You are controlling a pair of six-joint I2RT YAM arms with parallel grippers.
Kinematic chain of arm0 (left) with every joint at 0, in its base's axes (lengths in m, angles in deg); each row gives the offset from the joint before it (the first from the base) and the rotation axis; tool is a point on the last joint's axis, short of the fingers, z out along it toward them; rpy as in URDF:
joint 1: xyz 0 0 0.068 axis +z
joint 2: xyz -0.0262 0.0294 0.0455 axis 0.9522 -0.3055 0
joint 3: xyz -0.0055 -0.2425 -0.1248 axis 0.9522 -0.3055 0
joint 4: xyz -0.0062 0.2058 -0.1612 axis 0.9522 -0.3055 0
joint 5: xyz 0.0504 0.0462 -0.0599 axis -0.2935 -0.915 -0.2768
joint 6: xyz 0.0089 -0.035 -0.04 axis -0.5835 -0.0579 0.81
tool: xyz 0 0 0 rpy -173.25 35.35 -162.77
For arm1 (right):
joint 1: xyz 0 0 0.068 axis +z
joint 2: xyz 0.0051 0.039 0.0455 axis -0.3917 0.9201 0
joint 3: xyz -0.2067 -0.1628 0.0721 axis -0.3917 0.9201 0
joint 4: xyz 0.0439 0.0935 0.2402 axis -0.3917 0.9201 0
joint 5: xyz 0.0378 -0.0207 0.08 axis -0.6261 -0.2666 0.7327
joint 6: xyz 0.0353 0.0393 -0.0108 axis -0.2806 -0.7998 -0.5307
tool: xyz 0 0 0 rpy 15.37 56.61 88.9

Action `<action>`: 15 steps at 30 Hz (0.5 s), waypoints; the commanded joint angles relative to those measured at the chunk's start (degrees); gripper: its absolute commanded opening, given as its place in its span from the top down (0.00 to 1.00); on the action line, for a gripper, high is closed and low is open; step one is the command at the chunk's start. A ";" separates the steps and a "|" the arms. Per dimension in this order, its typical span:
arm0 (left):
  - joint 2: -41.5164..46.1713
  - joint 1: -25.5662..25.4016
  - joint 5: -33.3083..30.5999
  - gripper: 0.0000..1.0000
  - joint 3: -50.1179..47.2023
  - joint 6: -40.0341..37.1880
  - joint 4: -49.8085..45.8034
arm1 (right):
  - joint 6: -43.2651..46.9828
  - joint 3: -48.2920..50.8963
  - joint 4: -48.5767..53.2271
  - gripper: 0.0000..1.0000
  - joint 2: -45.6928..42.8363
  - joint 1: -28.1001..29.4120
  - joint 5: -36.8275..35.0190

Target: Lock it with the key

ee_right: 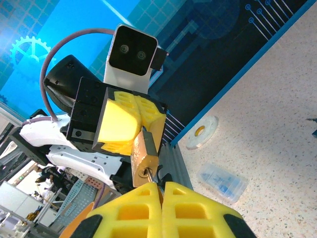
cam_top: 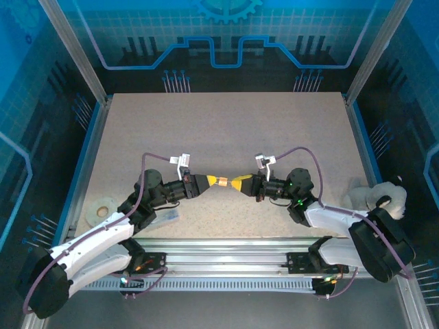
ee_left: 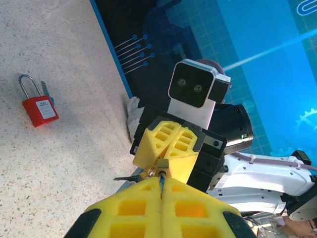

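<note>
A speckled beige table [cam_top: 226,130] stands inside a booth of blue walls [cam_top: 226,27] printed with circuit lines and a gear. Silver metal posts [cam_top: 72,48] rise at its far corners. The light is even.

No legible text, brand or number in any view. Closest candidate is the red padlock with silver shackle [ee_left: 39,110] lying on the speckled counter [ee_left: 59,168]. It has a white sticker [ee_left: 46,111] on its body with dark print lines, too small to read.

The blue printed wall panels [cam_top: 137,27] carry graphics only:
- light-blue cog emblem [cam_top: 230,8], top centre of the back panel
- circuit-trace lines ending in dots [ee_left: 133,49]

No lettering on either.
</note>
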 commanded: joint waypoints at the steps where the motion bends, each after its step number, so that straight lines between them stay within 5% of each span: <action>1: 1.23 1.00 -2.65 1.00 -0.71 -0.77 0.24 | 1.58 -0.42 0.44 1.00 -2.63 -0.81 0.71; 8: 2.20 2.60 -1.96 1.00 0.22 -2.68 -2.90 | 5.33 -0.24 8.88 1.00 -8.85 -2.42 -0.84; 15: -2.78 3.65 -1.28 1.00 8.03 -11.75 -17.05 | 10.43 0.53 19.57 1.00 -18.09 -4.09 -6.19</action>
